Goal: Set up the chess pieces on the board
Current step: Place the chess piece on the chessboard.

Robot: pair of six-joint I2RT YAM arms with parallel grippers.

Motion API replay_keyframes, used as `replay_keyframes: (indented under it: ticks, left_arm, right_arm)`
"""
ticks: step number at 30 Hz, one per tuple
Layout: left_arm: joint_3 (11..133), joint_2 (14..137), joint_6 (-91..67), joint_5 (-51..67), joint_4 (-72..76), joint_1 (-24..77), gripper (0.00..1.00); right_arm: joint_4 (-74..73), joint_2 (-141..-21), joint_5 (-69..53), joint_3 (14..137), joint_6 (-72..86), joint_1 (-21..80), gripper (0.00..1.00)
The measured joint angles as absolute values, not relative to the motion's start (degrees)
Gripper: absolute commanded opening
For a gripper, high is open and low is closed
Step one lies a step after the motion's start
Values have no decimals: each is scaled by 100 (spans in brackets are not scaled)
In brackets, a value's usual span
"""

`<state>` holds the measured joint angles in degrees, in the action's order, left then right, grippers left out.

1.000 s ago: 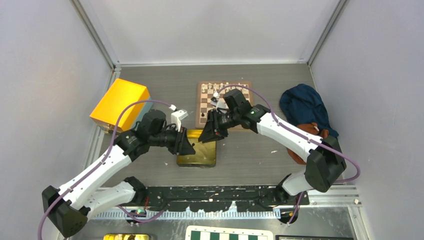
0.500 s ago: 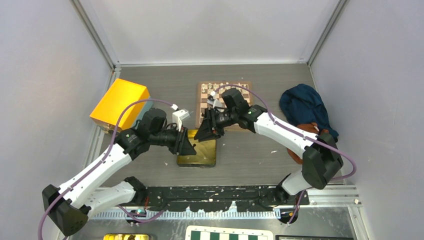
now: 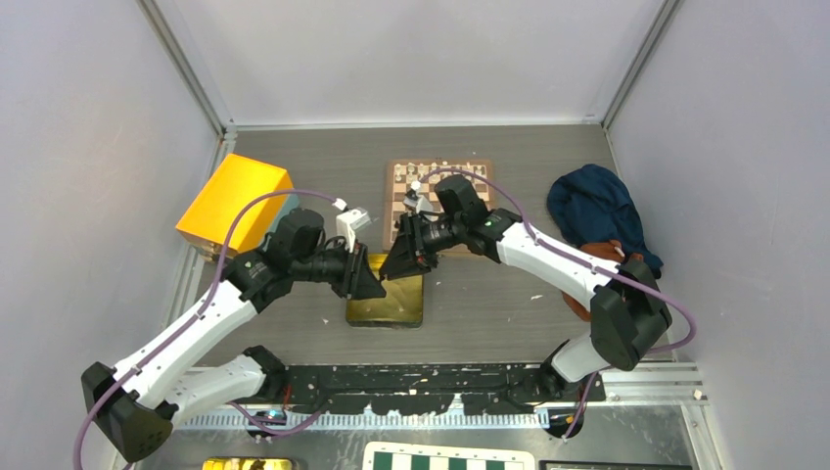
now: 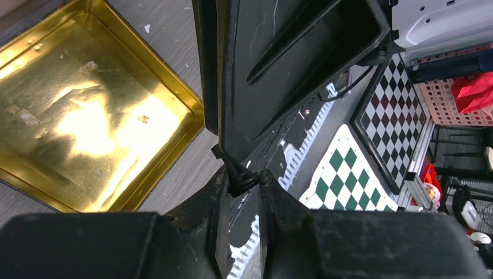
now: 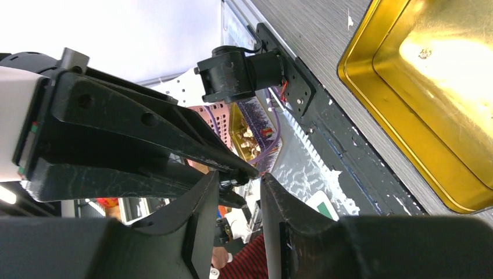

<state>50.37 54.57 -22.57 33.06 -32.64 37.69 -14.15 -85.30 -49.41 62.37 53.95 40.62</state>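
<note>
Tabletop (image 3: 489, 304), above gold tin (image 3: 387, 305): your right tool (image 5: 239, 180), now closer, wider and empty, meets left tool (image 4: 241, 181) pinching a black piece (image 4: 235, 168), so handover looks likely.

A shiny gold rectangular tin (image 5: 356, 71) is seen upper right; the black left gripper (image 5: 247, 187) is pointed between the right gripper's (image 5: 239, 185) parted fingers (image 5: 290, 232).

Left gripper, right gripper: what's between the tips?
A black chess piece, pinched by the left gripper, just below the right gripper's tips. Shows in left wrist view.
</note>
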Motion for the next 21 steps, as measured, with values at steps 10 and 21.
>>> replay_keyframes:
  ticks: [10, 21]
  left_arm:
    - [4934, 5260, -2438, 3098, -2991, 3769, 0]
    - [4816, 5207, -2565, 3083, -2851, 3769, 0]
  right_arm:
    - [-1002, -8543, -5166, 6031, 5669, 4058, 38]
    - [-480, -8543, -5288, 5909, 6034, 4047, 38]
